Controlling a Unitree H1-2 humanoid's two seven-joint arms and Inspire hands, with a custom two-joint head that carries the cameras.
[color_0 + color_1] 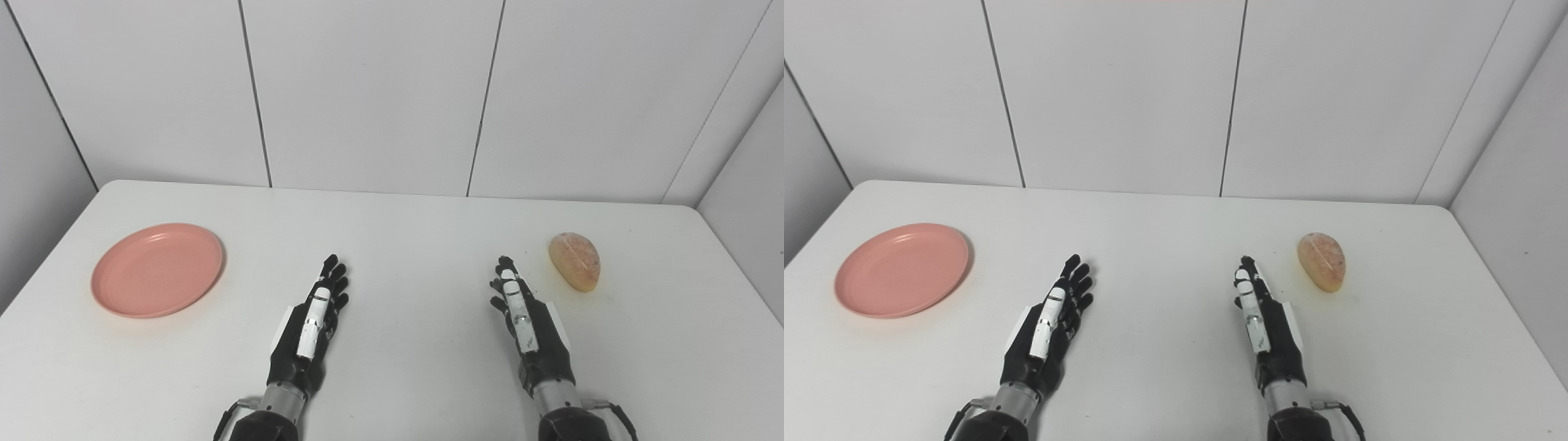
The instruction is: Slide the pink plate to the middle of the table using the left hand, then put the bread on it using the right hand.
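Round, smooth pink plastic plate [157, 269] lay far left; crusty oval bread roll [575, 261] right; left hand [312, 327] and right hand [527, 324] were empty, fingers extended, on the matte white table [404, 245].

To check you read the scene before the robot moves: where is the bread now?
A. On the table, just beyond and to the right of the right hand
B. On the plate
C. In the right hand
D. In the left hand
A: the bread lies bare on the table, apart from the open right hand; the plate at far left carries nothing, and the left hand is open.
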